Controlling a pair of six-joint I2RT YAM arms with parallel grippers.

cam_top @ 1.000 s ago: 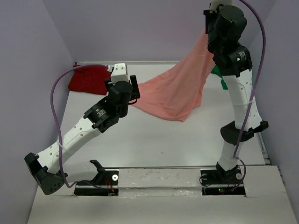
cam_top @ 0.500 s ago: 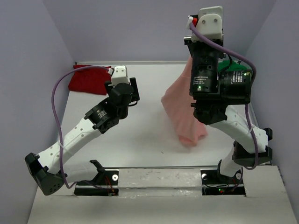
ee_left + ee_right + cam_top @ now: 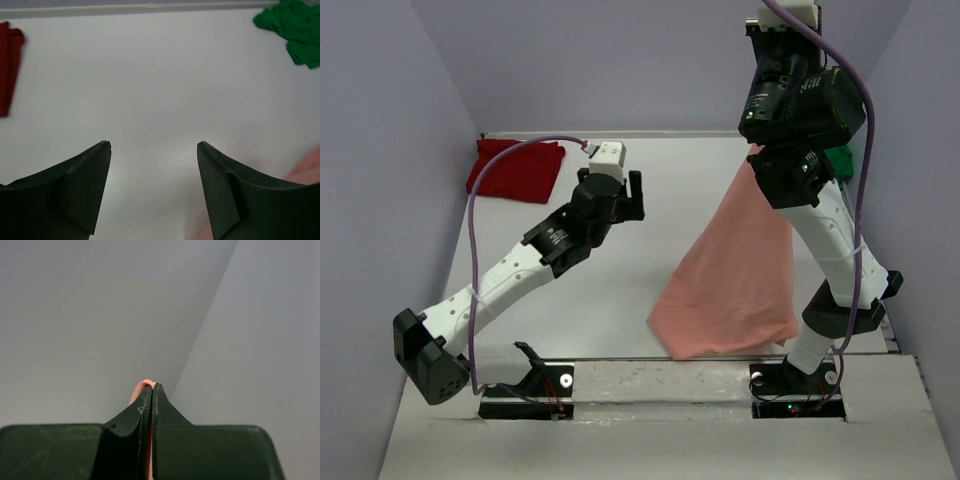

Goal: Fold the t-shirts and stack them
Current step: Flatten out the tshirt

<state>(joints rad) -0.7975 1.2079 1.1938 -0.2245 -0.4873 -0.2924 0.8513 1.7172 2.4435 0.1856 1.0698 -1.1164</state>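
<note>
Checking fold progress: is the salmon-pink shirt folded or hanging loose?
Hanging unfolded: the salmon-pink shirt drapes loose from the shut right gripper.

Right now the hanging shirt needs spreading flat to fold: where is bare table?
The white table is bare across its middle, between the dark red cloth t-shirt far left and the hanging salmon-pink cloth t-shirt. The right side is crowded: that shirt's hem, the bright green cloth t-shirt, the right arm.

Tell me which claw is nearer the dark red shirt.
Left. The left claw hangs open, right of the dark red shirt; the right claw is raised far right, shut on the salmon-pink shirt.
</note>
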